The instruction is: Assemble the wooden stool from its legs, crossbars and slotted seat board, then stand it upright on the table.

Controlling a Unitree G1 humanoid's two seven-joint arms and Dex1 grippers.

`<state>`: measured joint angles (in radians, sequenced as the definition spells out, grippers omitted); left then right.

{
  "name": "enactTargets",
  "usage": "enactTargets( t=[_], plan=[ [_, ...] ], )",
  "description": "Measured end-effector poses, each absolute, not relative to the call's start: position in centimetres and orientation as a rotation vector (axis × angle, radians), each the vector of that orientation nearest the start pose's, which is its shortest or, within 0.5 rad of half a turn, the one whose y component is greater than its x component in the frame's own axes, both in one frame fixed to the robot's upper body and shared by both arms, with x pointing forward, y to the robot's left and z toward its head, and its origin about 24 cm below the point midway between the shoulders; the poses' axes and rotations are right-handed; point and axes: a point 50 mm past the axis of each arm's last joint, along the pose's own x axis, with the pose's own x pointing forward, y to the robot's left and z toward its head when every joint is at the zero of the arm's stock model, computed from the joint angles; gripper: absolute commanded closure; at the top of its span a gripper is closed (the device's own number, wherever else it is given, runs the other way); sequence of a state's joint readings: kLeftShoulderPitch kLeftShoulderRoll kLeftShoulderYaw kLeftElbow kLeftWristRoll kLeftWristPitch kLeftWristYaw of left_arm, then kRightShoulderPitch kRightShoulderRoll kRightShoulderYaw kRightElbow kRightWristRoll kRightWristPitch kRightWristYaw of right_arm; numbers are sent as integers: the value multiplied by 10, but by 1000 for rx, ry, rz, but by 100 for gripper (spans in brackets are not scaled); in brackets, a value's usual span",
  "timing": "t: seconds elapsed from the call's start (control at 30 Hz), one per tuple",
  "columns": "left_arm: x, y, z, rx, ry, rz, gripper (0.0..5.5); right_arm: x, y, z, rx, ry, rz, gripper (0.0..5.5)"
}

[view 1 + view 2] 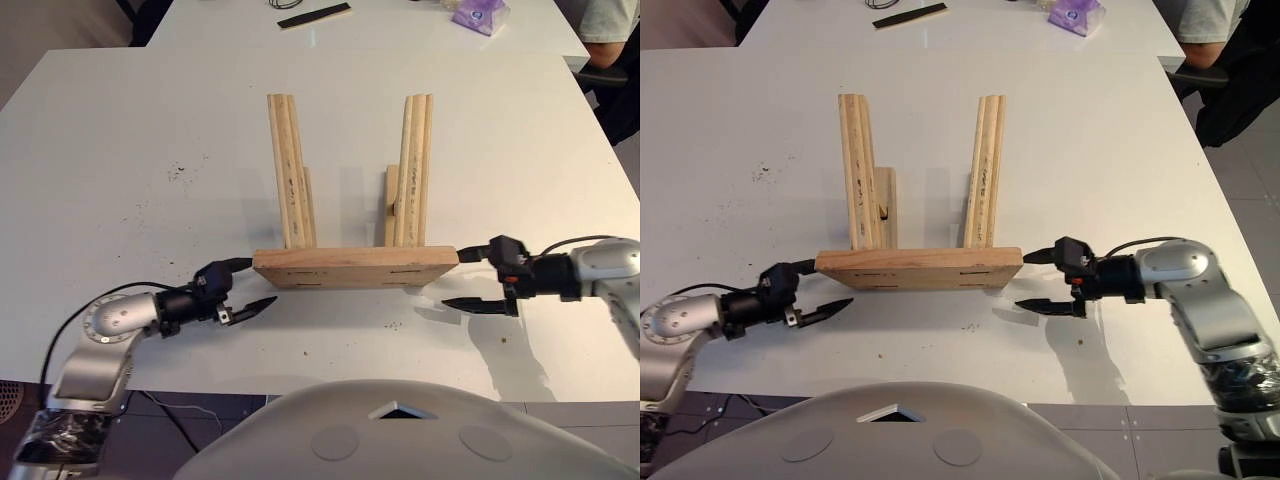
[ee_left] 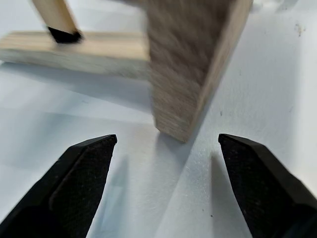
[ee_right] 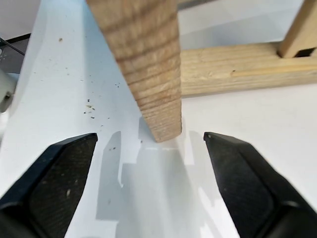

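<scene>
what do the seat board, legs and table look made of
Seat board: bare pale wood, ring grain showing on its end, matte. Legs: same light wood, lengthwise grain, seemingly unvarnished. Table: smooth white top with faint reflections, perhaps laminate or paint.

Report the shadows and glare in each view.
Left eye view: the right gripper throws a soft shadow on the table toward the robot; no strong glare. Left wrist view: the left gripper has fingers that shadow the table beside the seat board. Right wrist view: the seat board's end casts a pale shadow.
</scene>
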<state>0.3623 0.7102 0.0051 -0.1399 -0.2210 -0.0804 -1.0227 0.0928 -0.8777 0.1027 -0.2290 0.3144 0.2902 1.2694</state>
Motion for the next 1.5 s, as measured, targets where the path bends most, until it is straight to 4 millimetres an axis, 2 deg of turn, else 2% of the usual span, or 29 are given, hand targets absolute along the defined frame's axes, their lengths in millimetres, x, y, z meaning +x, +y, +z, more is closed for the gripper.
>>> enactTargets(
  t=[0.07,0.23,0.43,0.63,0.7,0.8,0.97,1.23,1.43,1.5],
  plan=[
    [156,230,30,373,352,-1079,193,192,-218,64,-366,574,1364,150],
    [161,226,21,395,278,-1102,267,199,-210,48,-386,547,1351,221],
    [164,219,18,402,247,-1132,367,195,-209,39,-363,554,1357,319],
    [159,218,20,377,253,-1155,373,183,-211,38,-310,596,1390,412],
    [157,218,21,363,267,-1160,374,180,-211,39,-279,610,1392,417],
    [157,217,25,324,297,-1147,374,182,-212,47,-210,612,1367,417],
    [150,217,49,228,382,-1111,374,181,-214,68,-29,600,1323,417],
    [144,211,93,-47,524,-1083,374,179,-224,119,265,557,1229,417],
    [144,214,124,-300,580,-1163,374,175,-232,150,478,538,1293,417],
    [148,214,139,-387,594,-1214,374,170,-230,159,566,562,1363,417]
  ],
)
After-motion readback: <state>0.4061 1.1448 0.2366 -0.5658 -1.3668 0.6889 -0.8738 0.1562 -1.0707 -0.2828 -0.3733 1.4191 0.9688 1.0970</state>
